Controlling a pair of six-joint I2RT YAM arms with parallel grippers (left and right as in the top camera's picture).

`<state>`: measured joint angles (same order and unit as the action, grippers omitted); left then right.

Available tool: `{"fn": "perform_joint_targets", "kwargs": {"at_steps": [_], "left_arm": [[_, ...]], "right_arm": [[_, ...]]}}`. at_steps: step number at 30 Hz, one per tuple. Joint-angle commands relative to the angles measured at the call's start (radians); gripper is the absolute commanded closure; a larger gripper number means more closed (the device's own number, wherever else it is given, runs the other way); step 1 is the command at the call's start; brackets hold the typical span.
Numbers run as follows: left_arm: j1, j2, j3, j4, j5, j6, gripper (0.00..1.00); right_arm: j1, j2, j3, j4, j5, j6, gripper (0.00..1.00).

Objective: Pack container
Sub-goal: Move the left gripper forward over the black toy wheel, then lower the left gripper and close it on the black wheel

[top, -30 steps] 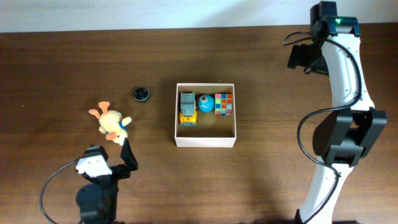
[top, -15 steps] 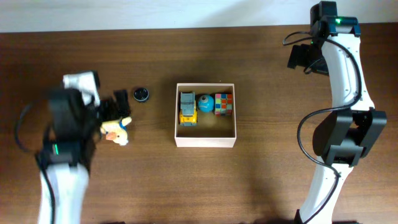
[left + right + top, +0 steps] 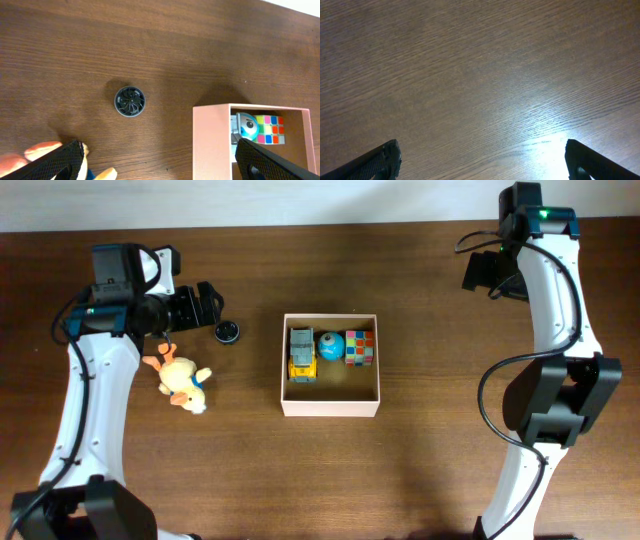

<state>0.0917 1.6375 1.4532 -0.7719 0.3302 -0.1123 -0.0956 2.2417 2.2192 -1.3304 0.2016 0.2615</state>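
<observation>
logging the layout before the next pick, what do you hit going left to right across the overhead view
yellow plush toy → black round disc → container, holding yellow-grey truck → blue ball → colour cube → right arm

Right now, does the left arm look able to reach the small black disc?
Probably yes. The left gripper hovers open just beside the black disc, which lies on its own; the plush toy and container sit clear of it.
</observation>
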Motion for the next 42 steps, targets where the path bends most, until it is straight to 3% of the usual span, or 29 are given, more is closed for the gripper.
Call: {"fn": "perform_joint_targets", "kwargs": {"at_steps": [1, 10, 21, 42], "left_arm": [[-0.004, 0.035, 0.02, 0.001, 0.013, 0.016, 0.01], [-0.019, 0.141, 0.021, 0.033, -0.145, 0.016, 0.01], [-0.159, 0.274, 0.021, 0.153, -0.317, 0.016, 0.01], [-0.19, 0.41, 0.021, 0.219, -0.402, 0.012, 0.01]], "right_arm": [[0.003, -0.019, -0.001, 0.003, 0.013, 0.009, 0.01], [0.003, -0.019, -0.001, 0.003, 0.013, 0.009, 0.01], [0.003, -0.019, -0.001, 0.003, 0.013, 0.009, 0.01], [0.003, -0.019, -0.001, 0.003, 0.013, 0.009, 0.01]]}}
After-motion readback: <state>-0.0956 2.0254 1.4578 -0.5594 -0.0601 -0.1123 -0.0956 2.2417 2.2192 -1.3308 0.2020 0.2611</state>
